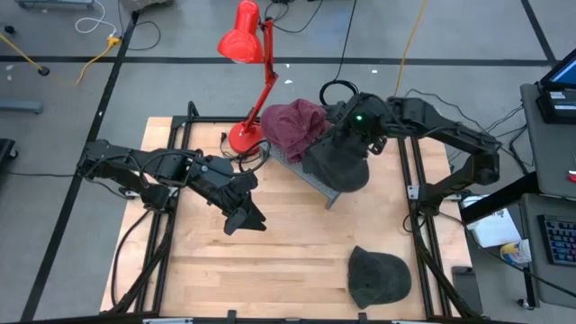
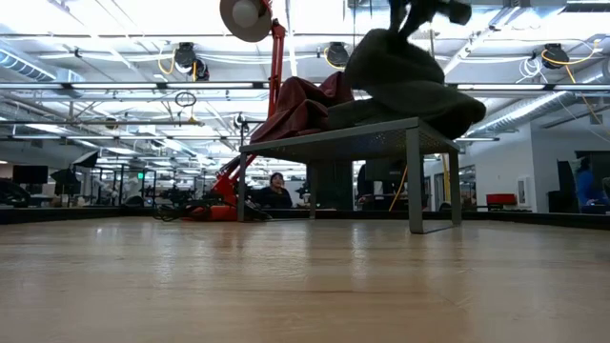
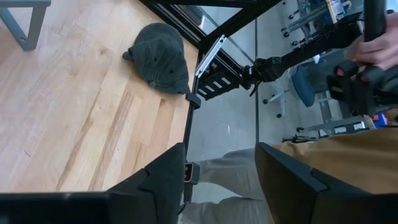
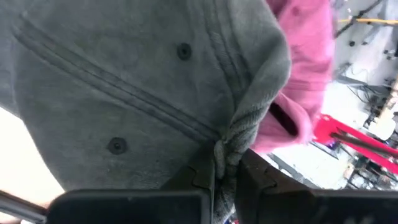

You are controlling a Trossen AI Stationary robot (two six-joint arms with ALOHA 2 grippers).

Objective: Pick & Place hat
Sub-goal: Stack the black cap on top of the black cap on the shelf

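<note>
A dark grey hat (image 1: 340, 164) lies on a small grey metal stand (image 2: 381, 133), its bulk drooping over the stand's right edge (image 2: 448, 110). My right gripper (image 1: 347, 135) is above it, shut on its cloth. A maroon hat (image 1: 295, 121) rests on the same stand beside it. A second dark grey hat (image 1: 379, 274) lies flat on the table near its near right corner, also seen in the left wrist view (image 3: 158, 56). My left gripper (image 1: 247, 219) hovers open over the table's middle left, touching nothing. My right gripper (image 4: 227, 165) pinches a bunched-up fold of the grey hat's crown (image 4: 231, 138) between its two fingers. It comes at the hat from above, pointing down (image 2: 419, 19). The hat still rests on the stand's top, and its cloth is gathered up toward the fingers.
A red desk lamp (image 1: 252, 81) stands at the far edge, its base (image 1: 243, 137) just left of the stand. Black frame rails (image 1: 418, 193) run along the table's left and right sides. Bare wood lies between the stand and the near hat. A person's legs (image 3: 224, 171) show beyond the near edge.
</note>
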